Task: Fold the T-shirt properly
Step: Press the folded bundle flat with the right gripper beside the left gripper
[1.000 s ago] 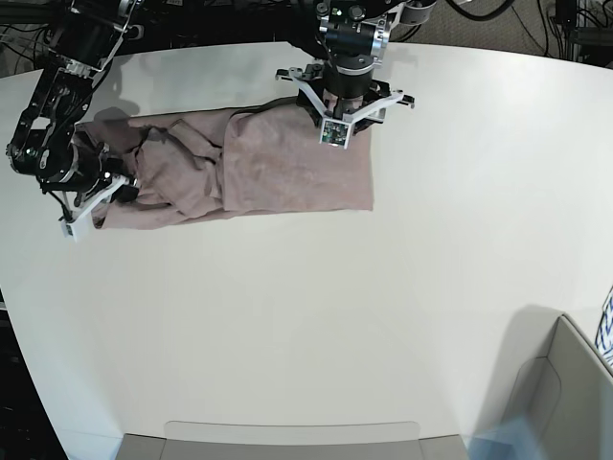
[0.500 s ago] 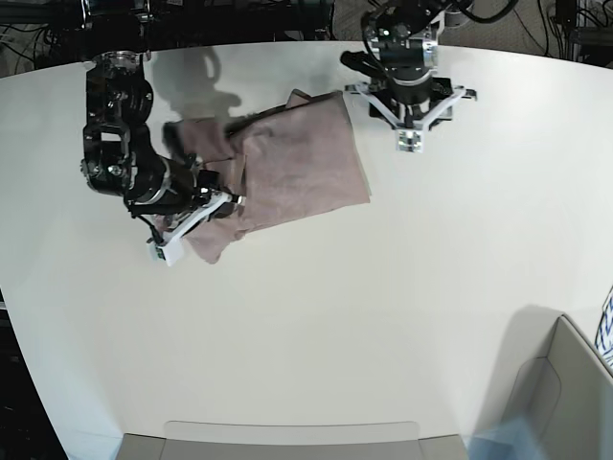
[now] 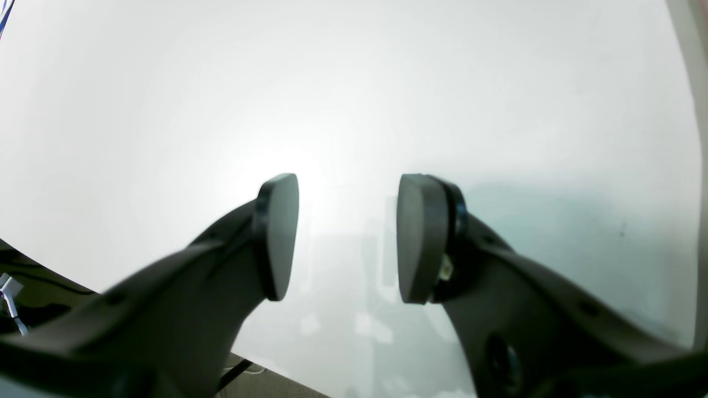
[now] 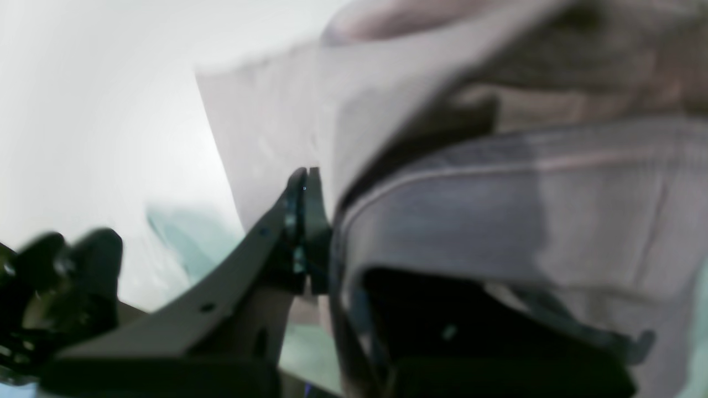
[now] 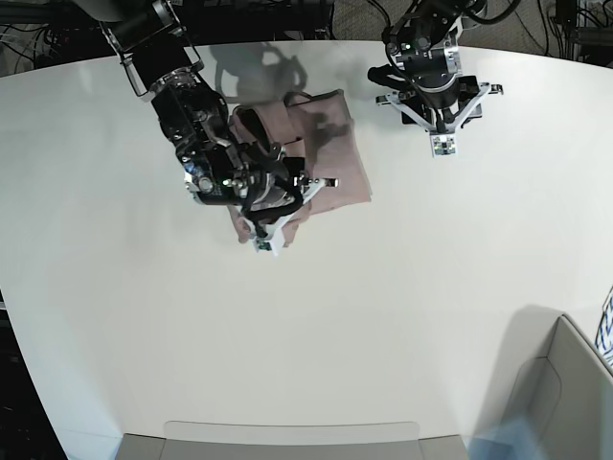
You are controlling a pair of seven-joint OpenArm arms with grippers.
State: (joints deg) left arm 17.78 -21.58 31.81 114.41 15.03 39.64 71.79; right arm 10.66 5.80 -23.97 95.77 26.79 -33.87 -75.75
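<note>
The dusty pink T-shirt (image 5: 337, 153) lies bunched at the back middle of the white table (image 5: 383, 316), its left part lifted and carried over the rest. My right gripper (image 5: 281, 195) hovers over the shirt's front left part. In the right wrist view this gripper (image 4: 308, 185) is shut on a fold of the T-shirt (image 4: 498, 188), which drapes over the far finger. My left gripper (image 5: 436, 101) hangs to the right of the shirt, apart from it. The left wrist view shows it (image 3: 343, 232) open, with only bare table between its pads (image 3: 276, 237).
A grey bin (image 5: 565, 383) stands at the front right corner. A grey strip (image 5: 287, 443) runs along the table's front edge. Dark cables and stands (image 5: 316, 14) line the back edge behind both arms.
My right gripper has carried the shirt's left end rightward over the rest. My left gripper has come off the shirt's back edge and moved right, over bare table.
</note>
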